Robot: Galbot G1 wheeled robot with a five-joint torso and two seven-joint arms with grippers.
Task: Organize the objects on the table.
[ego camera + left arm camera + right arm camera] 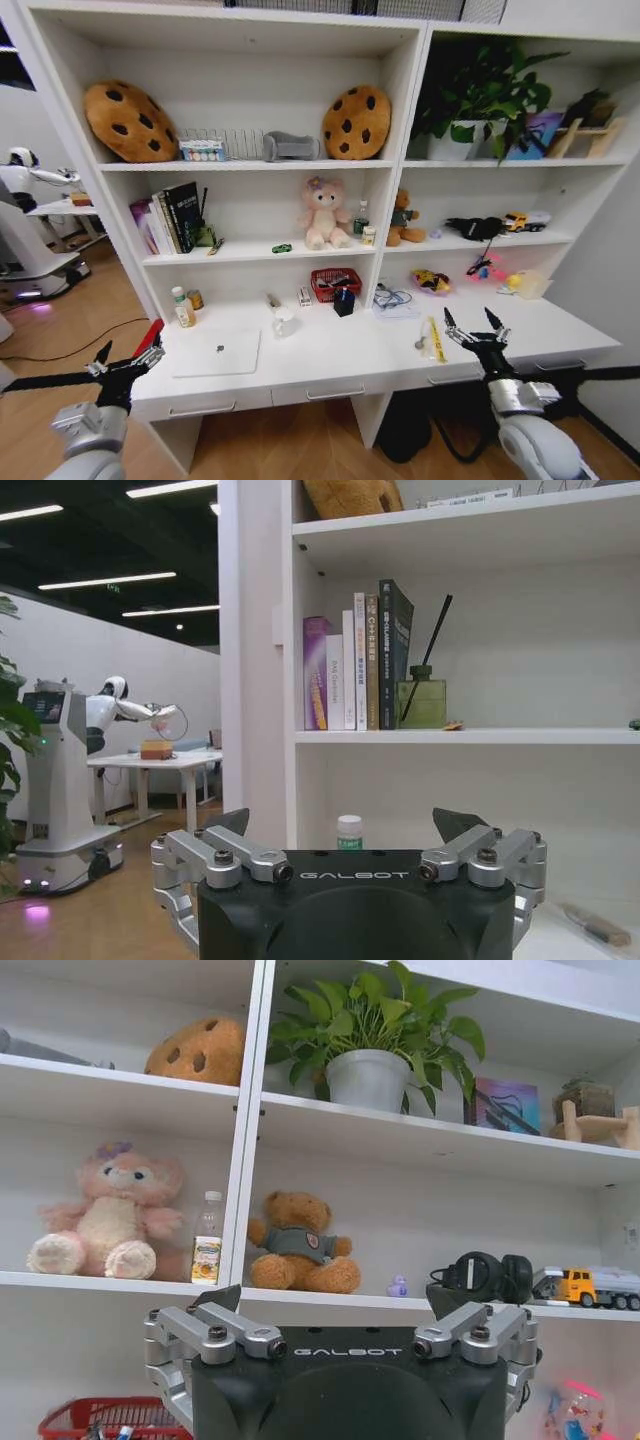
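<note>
From the head camera, your right gripper [479, 324] hangs over the front edge of the table [330, 365], fingers spread wide with nothing between them. Take the yellow strip [437, 338] as your landmark: it lies flat on the table just beside that gripper, on its inner side, with its long axis running from the table's front towards the shelves, slightly slanted. That makes the right arm clearly the nearer one. Your left gripper [128, 358] is also spread and empty, off the table's left corner; the silver laptop [216, 352] lies closed well left of the strip, close to that gripper.

On the left wrist camera, the left gripper [355, 824] shows both fingers apart, pointing at the shelf unit, with a white bottle [349, 832] straight ahead between them.

On the right wrist camera, the right gripper [342, 1300] is open too, facing the shelves; a red basket [98, 1419] sits low beside it. I'd judge the strip needs a reach down and inward.
</note>
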